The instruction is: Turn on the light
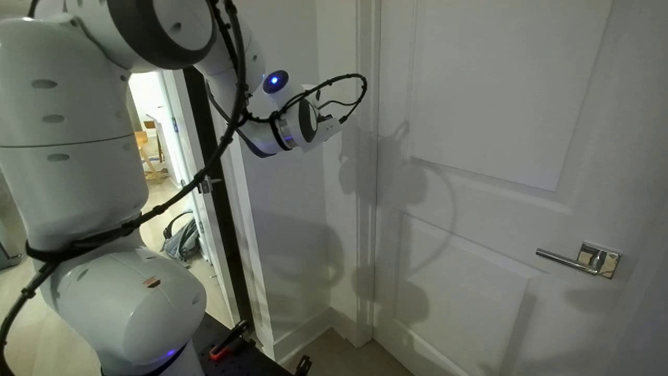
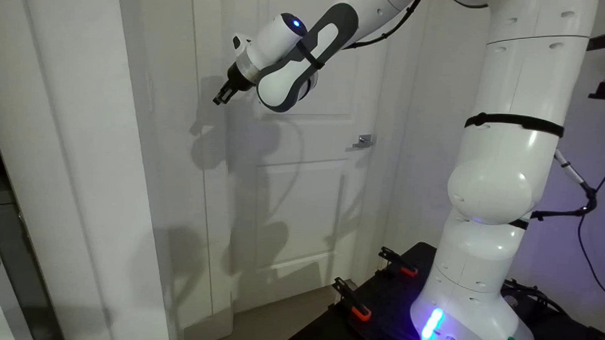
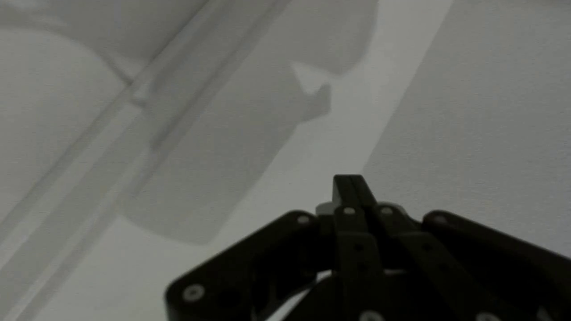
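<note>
No light switch or lamp can be made out in any view. My gripper (image 2: 219, 99) shows black at the end of the raised arm in an exterior view. Its fingers point down toward the white wall (image 2: 158, 114) beside the door. In the wrist view my gripper (image 3: 352, 178) has its two fingertips pressed together with nothing between them. Ahead of them is a pale wall surface (image 3: 482, 133) with shadows of the arm. A gap between the tips and the wall appears to remain, but its size cannot be told. In an exterior view the fingers are hidden behind the wrist (image 1: 284, 133).
A closed white door (image 1: 485, 94) with a metal lever handle (image 1: 569, 261) stands near the arm; the handle (image 2: 364, 141) shows in both exterior views. Door trim (image 3: 147, 98) runs diagonally in the wrist view. The black base table (image 2: 322, 337) carries clamps (image 2: 353, 298). A bag (image 1: 182, 237) lies beyond an open doorway.
</note>
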Tool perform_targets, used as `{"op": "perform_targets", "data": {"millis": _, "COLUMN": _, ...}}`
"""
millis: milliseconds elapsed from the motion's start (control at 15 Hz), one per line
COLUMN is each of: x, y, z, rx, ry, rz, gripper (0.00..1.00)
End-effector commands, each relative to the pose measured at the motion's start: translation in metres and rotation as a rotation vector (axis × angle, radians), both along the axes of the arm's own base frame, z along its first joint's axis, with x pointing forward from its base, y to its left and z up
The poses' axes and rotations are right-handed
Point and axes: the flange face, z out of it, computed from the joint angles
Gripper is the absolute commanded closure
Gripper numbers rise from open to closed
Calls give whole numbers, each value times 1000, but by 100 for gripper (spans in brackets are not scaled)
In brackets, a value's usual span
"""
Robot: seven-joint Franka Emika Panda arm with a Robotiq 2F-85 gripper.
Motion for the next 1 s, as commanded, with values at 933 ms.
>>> {"op": "perform_targets", "data": {"millis": 933, "x": 96, "y": 55, "z": -5, "rx": 78, "ry": -171, "rz": 56, "gripper": 100}}
